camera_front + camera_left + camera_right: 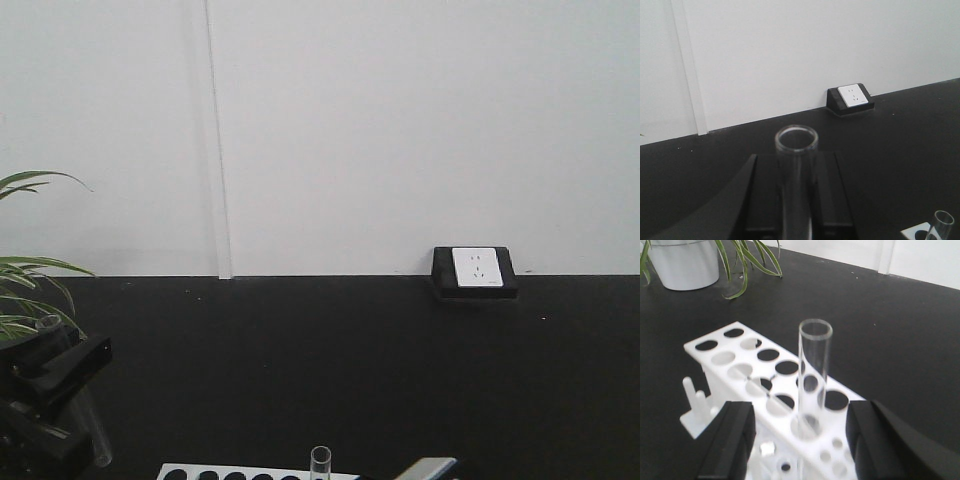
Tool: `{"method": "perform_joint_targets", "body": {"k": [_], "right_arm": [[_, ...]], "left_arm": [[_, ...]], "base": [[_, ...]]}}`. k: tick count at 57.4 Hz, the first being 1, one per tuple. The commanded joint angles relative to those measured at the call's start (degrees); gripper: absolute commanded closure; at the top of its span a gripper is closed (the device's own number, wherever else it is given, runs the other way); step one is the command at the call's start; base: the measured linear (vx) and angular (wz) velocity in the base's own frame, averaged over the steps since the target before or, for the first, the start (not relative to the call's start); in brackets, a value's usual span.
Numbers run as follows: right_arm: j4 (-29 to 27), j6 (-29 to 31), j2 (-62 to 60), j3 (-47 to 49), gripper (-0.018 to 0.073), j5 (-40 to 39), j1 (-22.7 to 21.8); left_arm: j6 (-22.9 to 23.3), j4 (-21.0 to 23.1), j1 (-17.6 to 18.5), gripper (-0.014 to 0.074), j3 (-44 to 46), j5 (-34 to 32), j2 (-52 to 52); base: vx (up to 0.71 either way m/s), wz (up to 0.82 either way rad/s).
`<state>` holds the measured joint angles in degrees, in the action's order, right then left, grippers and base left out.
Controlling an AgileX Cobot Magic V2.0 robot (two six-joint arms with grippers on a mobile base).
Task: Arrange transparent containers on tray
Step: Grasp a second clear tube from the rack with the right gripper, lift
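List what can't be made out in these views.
Rack: front view, bottom edge cuts off all but its top.
Left gripper, holding a tube: front view, cut off by left and bottom edges.
Rack tube, base: right wrist view, sunk inside the rack.

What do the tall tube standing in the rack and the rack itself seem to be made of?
The tube looks like clear glass, though clear plastic is possible: the rack's holes show through its smooth, shiny wall. The rack looks like white moulded plastic with a dull sheen: opaque, even white with clean round holes.
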<state>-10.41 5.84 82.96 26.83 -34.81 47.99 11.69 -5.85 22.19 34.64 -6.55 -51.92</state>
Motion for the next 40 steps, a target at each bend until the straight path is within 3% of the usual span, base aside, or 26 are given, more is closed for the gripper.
{"method": "perform_joint_targets", "body": {"k": [1,7,20,40], "right_arm": [[0.5,0.1,1.5,4.9,0.0071,-5.2,0.0],[-0.4,0.1,8.1,10.8,0.0071,-5.3,0.0],[-0.9,0.5,11.0,12.4,0.0102,-5.1,0.0],[-5.1,1.9,11.0,12.4,0.0386,-5.3,0.0]], "left_arm": [[0.1,0.3,0.3,0.0486,2.2,-5.0,0.9],[0.1,0.3,0.3,0.0486,2.2,-5.0,0.9],[0.1,0.3,0.3,0.0486,2.2,-5.0,0.9],[0.1,0.3,0.3,0.0486,2.2,-5.1,0.9]], "base": [[0.00,0.00],[0.00,0.00],[0.00,0.00],[0.00,0.00]]}}
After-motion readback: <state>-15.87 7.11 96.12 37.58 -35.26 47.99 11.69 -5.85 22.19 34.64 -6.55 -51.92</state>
